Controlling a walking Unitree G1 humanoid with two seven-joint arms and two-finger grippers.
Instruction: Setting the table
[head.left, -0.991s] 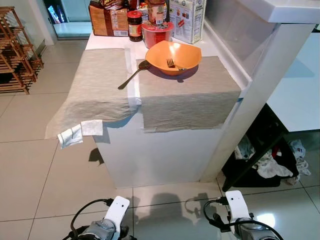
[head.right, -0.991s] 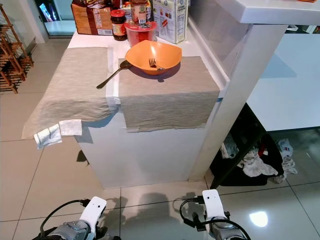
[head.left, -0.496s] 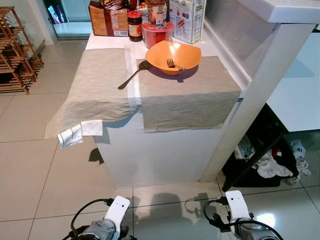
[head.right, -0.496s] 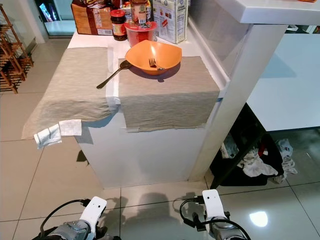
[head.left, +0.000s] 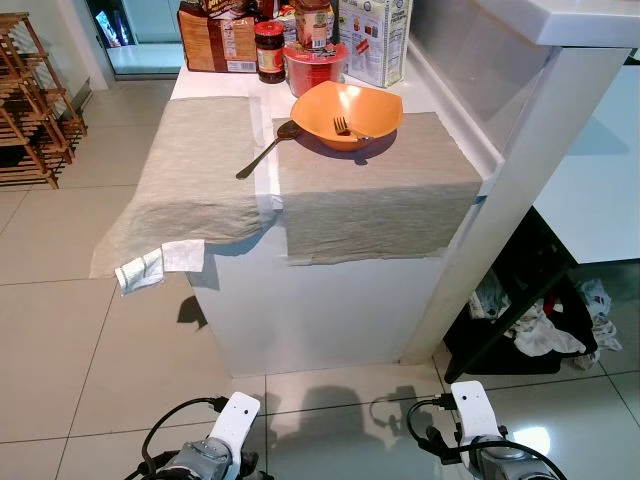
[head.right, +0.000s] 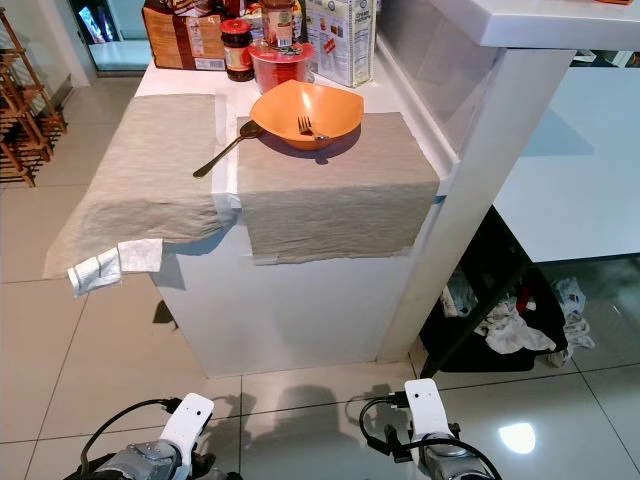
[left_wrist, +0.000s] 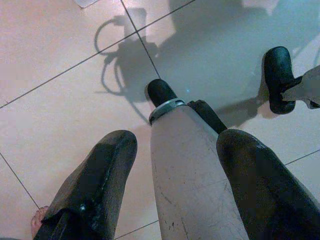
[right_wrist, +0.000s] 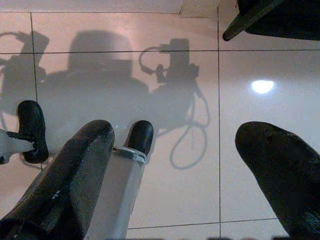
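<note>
An orange bowl (head.left: 347, 112) with a fork (head.left: 342, 126) in it stands at the far end of the right grey placemat (head.left: 375, 195). A spoon (head.left: 266, 150) lies slantwise across the gap to the left grey placemat (head.left: 190, 170). Both arms hang low in front of the counter, the left arm (head.left: 222, 450) and the right arm (head.left: 478, 435) at the picture's lower edge. The left gripper (left_wrist: 177, 145) is open and points down at the tiled floor. The right gripper (right_wrist: 177, 135) is open too, with nothing held.
Jars (head.left: 269, 50), a red tub (head.left: 315, 66) and boxes (head.left: 372, 40) crowd the counter's back. A white pillar (head.left: 520, 170) rises on the right, with a black basket of cloths (head.left: 530, 330) beside it. On the left stands a wooden rack (head.left: 25, 100).
</note>
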